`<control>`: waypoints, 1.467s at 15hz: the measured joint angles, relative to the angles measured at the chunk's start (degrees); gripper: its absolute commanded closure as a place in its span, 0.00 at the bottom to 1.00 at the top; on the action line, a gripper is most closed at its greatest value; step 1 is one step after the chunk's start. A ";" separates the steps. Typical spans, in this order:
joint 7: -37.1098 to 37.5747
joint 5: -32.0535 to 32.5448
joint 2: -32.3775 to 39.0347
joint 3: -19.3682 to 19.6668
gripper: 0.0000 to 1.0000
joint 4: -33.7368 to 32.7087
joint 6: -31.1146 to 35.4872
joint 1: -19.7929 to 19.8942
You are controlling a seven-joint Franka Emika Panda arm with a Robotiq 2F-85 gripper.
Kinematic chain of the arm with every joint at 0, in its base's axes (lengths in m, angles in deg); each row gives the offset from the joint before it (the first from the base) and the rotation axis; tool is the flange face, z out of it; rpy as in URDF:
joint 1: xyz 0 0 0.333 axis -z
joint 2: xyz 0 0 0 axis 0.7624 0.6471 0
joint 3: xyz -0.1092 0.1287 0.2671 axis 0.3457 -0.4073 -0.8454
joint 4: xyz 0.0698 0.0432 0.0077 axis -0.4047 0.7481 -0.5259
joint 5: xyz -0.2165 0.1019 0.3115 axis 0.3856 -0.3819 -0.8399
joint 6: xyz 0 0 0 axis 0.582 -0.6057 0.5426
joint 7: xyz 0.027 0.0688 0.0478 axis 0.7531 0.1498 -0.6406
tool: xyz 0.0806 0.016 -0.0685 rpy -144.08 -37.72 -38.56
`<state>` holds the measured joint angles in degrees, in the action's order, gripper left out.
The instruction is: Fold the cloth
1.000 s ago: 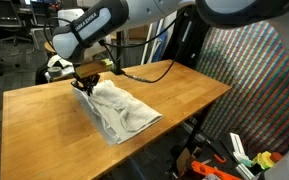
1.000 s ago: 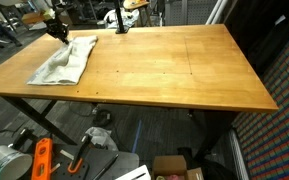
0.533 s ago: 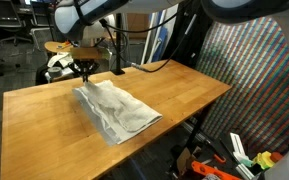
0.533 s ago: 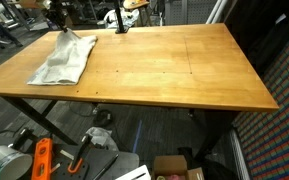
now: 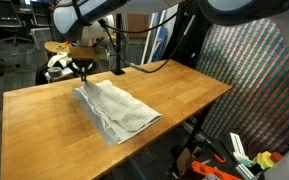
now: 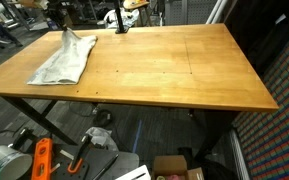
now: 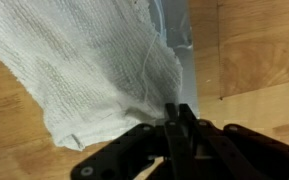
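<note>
A white waffle-weave cloth [image 5: 119,110] lies crumpled on the wooden table [image 5: 184,90], near its far corner in an exterior view [image 6: 64,62]. My gripper [image 5: 82,71] is above the cloth's far end and is shut on a corner of it, holding that corner lifted off the table [image 6: 63,27]. In the wrist view the cloth [image 7: 84,70] hangs from the closed fingers [image 7: 176,118] with a grey sheet and wood beneath. The pinched corner itself is hidden between the fingers.
Table edges run close on two sides of the cloth. A black lamp-like stand [image 6: 119,18] stands at the back edge. A colourful patterned panel [image 5: 249,70] stands beside the table. Tools and boxes [image 6: 44,160] lie beside the table.
The gripper has risen from the table with the cloth's corner in it, pulling that end up. Since half a second ago almost nothing has moved.
</note>
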<state>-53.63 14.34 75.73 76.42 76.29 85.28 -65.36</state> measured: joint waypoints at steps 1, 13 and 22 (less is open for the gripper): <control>0.00 0.00 0.03 0.00 0.88 0.04 -0.01 -0.01; 10.78 0.43 3.13 2.91 0.33 -3.18 1.65 -1.49; 6.08 15.32 1.07 6.30 0.00 1.16 2.03 -9.91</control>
<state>-47.55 29.67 76.80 82.72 77.45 87.31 -75.27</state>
